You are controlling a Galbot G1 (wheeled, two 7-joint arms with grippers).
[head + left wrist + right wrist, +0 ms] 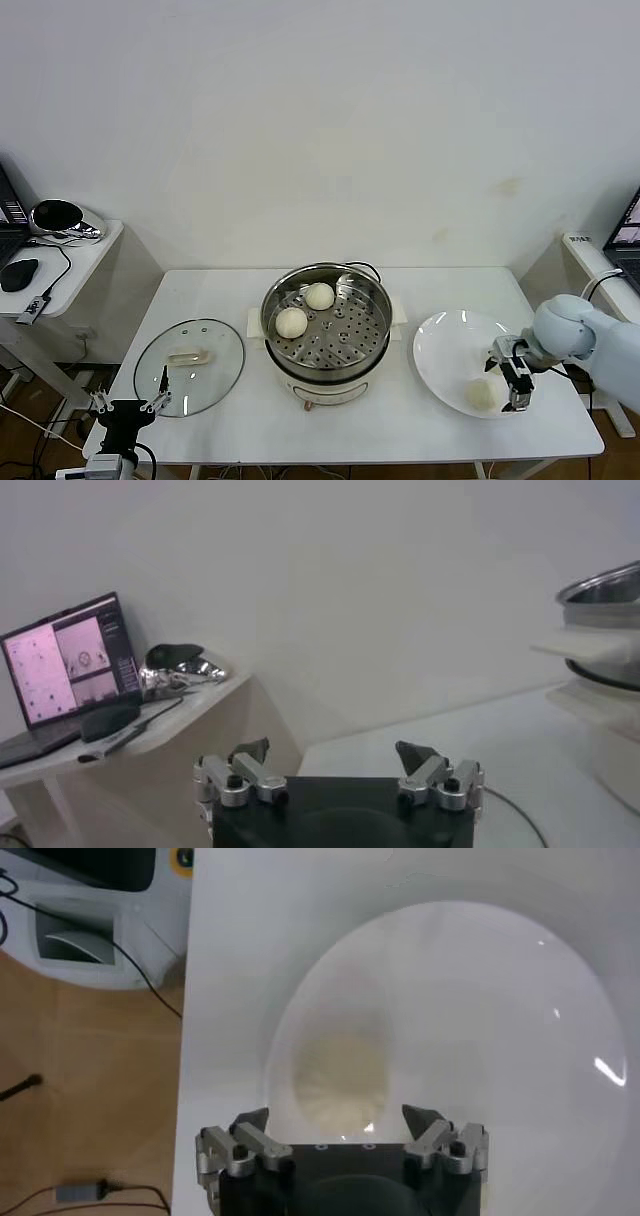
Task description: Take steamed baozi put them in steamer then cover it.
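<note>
The right gripper (514, 385), fingers apart, hovers over a baozi (482, 394) on the near plate (445, 345); an off-centre close could roll it away. The left gripper (128, 404) idles open beside the cover (189, 365).

You're viewing a lab/test setup: bare white wall, white table (200, 300), side desk w/ laptop (68, 670), mouse (18, 274), loose cables.
</note>
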